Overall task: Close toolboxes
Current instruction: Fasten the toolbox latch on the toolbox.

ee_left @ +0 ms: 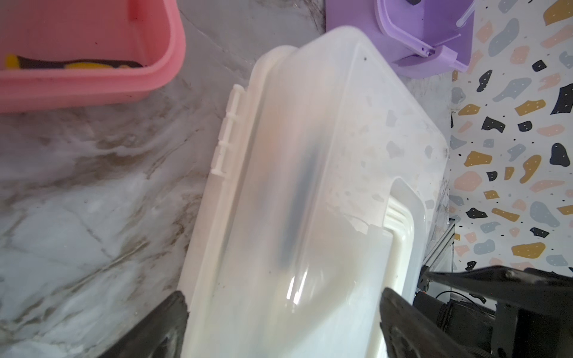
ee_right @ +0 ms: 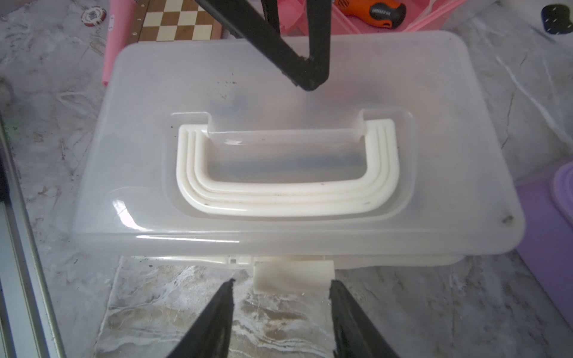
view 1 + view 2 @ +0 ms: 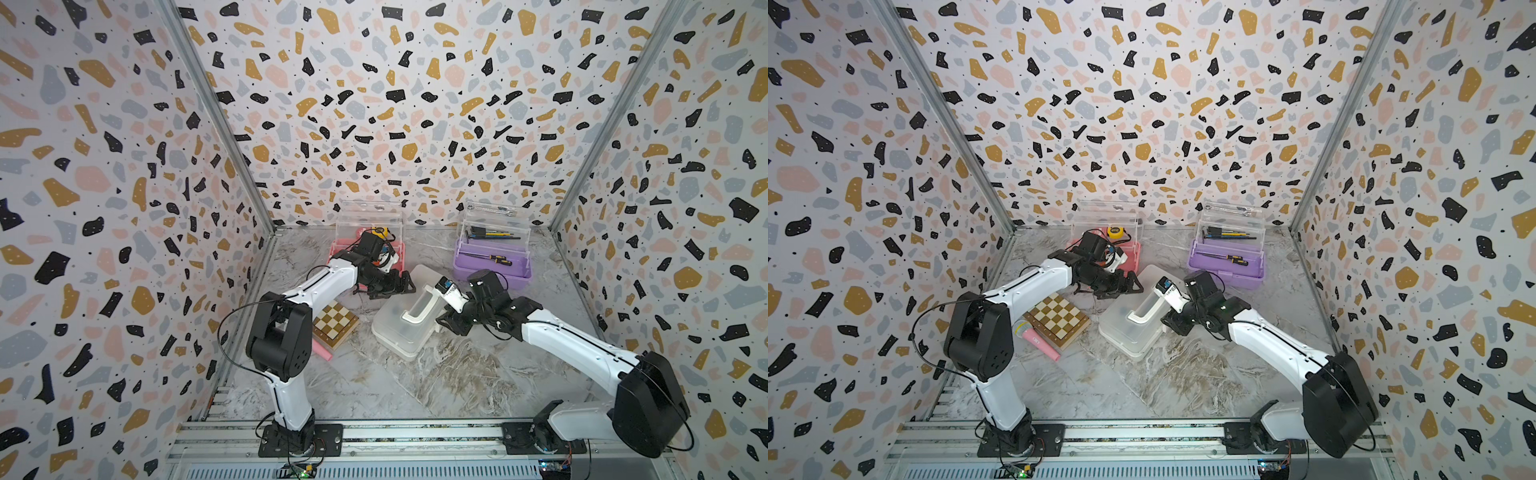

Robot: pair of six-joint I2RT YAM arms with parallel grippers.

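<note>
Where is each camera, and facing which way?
Top views: high in front, looking down on the marble table; left arm, right arm show.
Left wrist: over the white plastic toolbox with clear lid; left tool, open, shows.
Right wrist: faces that toolbox's white latch; right tool and left tool show.
Shared: all four see the toolbox.

On my feed the white toolbox (image 2: 434,124) has a frosted, half-clear plastic lid, smooth, with glossy glints along its edge. Its handle (image 2: 285,192) is opaque cream plastic, ribbed. The pink toolbox (image 1: 93,86) reads as smooth, softly shiny plastic. The purple toolbox (image 3: 490,270) looks duller, and its lid (image 3: 494,224) is clear plastic. The chessboard (image 3: 1057,318) is polished wood. The tabletop (image 3: 436,374) has a smooth marble-look finish. The right pincer (image 2: 281,283) has matt black fingers (image 2: 214,325) with rough edges. The rail (image 3: 415,434) is bare grooved metal.
</note>
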